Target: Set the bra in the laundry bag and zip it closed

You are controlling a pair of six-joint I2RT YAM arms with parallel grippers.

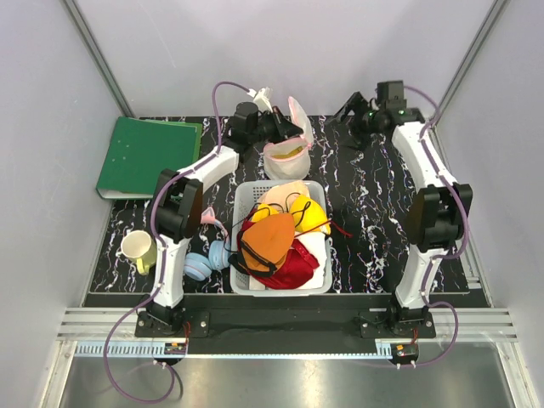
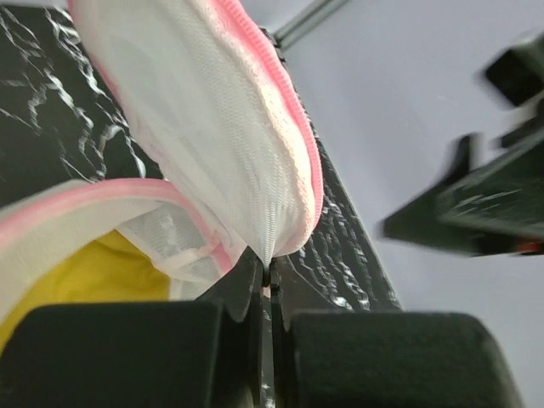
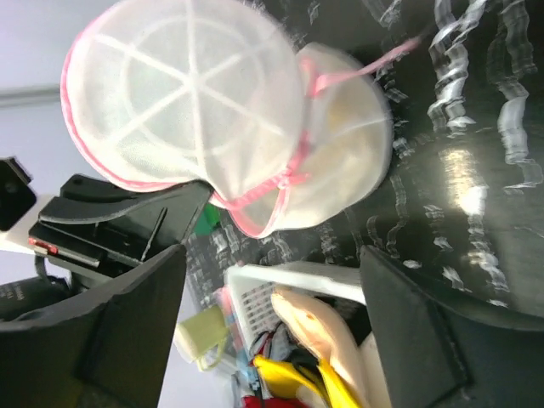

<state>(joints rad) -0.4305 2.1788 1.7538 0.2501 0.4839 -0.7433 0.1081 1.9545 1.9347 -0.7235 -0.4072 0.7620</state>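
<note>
While the left gripper (image 2: 268, 276) is in plain view from above, its wrist camera also shows both fingers pinched shut on the mesh lid of the small round white mesh laundry bag with pink zipper rim (image 1: 280, 166), lid raised, zipper undone. Plain bright yellow padded bra (image 2: 102, 276) lies inside the pouch. Right gripper (image 3: 274, 263) beside the bag, jaws wide apart, empty. Grey-white plastic basket (image 1: 246, 194) of garments just near.

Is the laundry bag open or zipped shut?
Open: the laundry bag has its lid raised, pinched in the left pincer; the yellow bra shows inside.
</note>
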